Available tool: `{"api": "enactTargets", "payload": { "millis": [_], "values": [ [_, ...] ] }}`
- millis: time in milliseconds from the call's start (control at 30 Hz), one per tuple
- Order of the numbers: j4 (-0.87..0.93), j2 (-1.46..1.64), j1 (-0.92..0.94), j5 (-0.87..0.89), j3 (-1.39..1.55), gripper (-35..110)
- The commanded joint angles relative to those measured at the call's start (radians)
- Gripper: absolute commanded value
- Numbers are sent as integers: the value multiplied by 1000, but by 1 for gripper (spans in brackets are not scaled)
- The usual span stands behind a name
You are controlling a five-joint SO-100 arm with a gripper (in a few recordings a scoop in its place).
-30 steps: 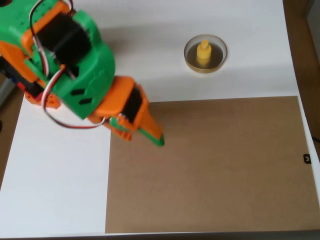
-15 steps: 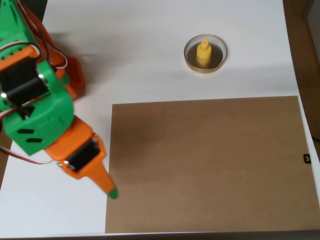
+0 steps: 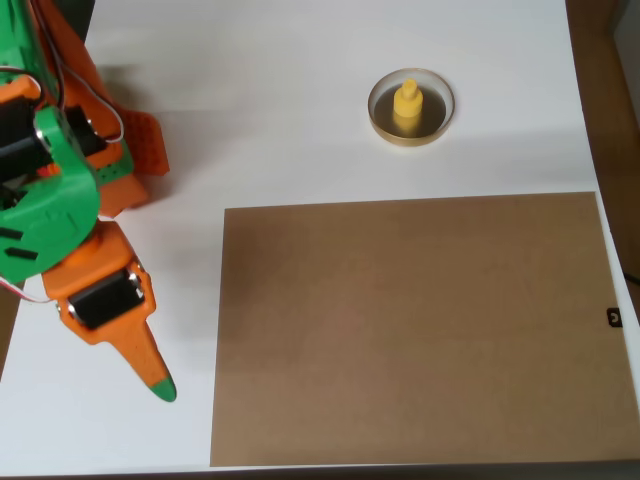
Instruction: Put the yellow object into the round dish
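White tabletop [image 3: 300, 100] bears one round dish [image 3: 441, 122] holding one yellow object [image 3: 406, 105]; jaws' state unclear.

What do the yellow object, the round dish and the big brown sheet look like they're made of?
The yellow object: probably plastic; uniform matte colour, moulded knob shape. The round dish: unclear, perhaps ceramic or metal; tan-gold rim with a slight sheen, dark bottom. The brown sheet: looks like cardboard or kraft paper; flat, dull, even brown, no gloss.
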Motion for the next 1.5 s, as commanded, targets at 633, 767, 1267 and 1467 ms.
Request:
{"api": "enactTargets", "payload": {
  "millis": [633,767,1267,1467],
  "values": [
    [69,781,8,-23,471,21],
    [71,793,15,-28,494,21],
    [78,917,64,32,591,23],
    [72,917,81,58,609,22]
  ]
}}
